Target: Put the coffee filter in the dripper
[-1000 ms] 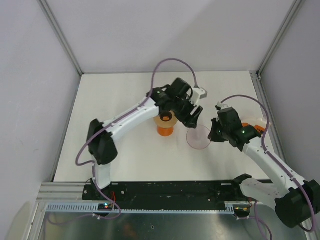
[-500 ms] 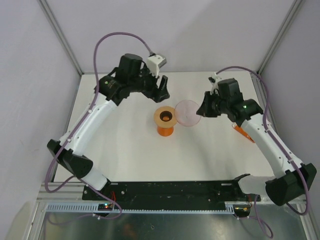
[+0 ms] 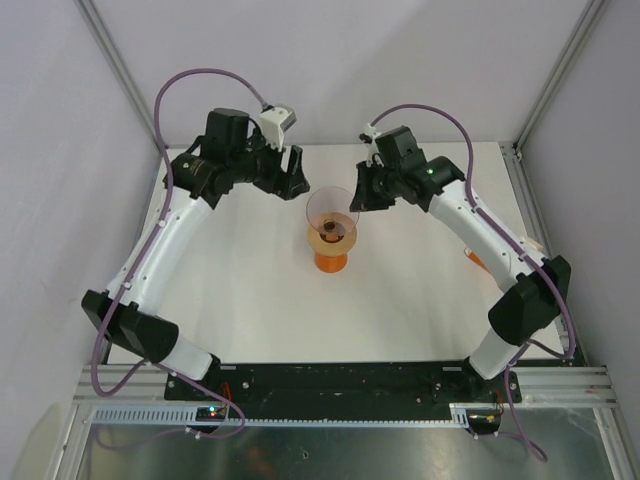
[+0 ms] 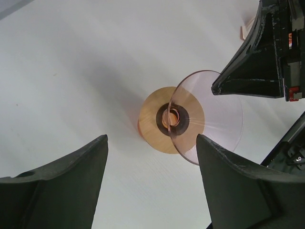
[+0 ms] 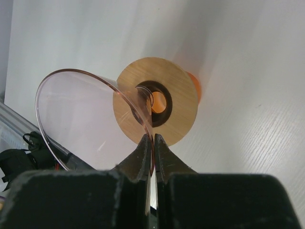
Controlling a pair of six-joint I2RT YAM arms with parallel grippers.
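The dripper (image 3: pixel 332 208), a clear pinkish funnel, hangs tilted with its narrow end over the hole of a wooden-topped orange stand (image 3: pixel 331 258). My right gripper (image 3: pixel 360 195) is shut on the dripper's rim; in the right wrist view the fingers (image 5: pixel 143 152) pinch the rim of the dripper (image 5: pixel 81 119) above the stand (image 5: pixel 176 81). My left gripper (image 3: pixel 297 185) is open and empty, just back-left of the dripper. In the left wrist view it (image 4: pixel 151 143) looks down on the dripper (image 4: pixel 214 114) and stand (image 4: pixel 155 124). The coffee filter is out of view.
An orange packet (image 3: pixel 476 262) lies at the right, mostly hidden under my right arm. White enclosure walls stand at the back and sides. My right gripper's body (image 4: pixel 257 57) fills the upper right of the left wrist view.
My right gripper has carried the dripper leftward from just right of the orange stand to above it. My left arm has pulled back and to the left, staying open.
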